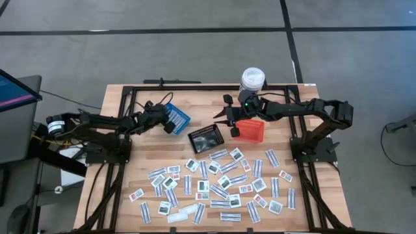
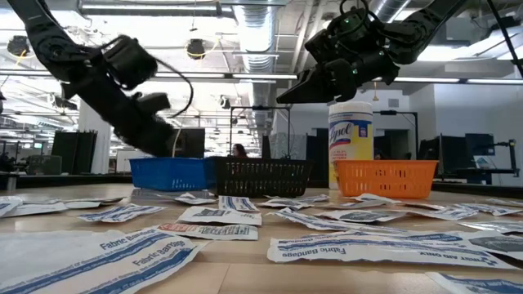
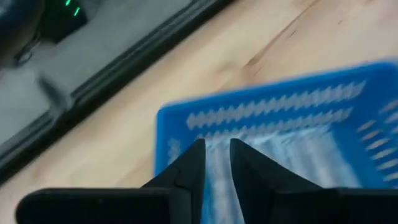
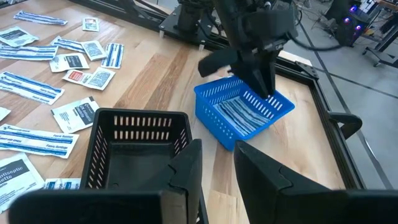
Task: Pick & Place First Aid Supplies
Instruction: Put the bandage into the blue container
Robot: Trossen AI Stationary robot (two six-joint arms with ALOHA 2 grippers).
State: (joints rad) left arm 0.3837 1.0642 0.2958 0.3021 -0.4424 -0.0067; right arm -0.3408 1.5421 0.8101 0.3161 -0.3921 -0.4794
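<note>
Many small white first aid packets [image 1: 221, 185] lie flat on the near half of the wooden table. Several narrow strips [image 4: 239, 115] lie inside the blue basket [image 1: 178, 118]. My left gripper [image 3: 217, 155] slants down over that basket's inside near its far rim. Its fingers stand a little apart, and only the basket's strips show through the gap. My right gripper [image 4: 217, 158] hangs in the air above the black basket [image 4: 140, 124]. It is open, and nothing shows between its fingers.
An orange basket [image 1: 250, 130] stands right of the black one. A tall white bottle [image 1: 252, 81] stands behind it at the far edge. A black metal frame [image 1: 195, 86] runs around the table's far part.
</note>
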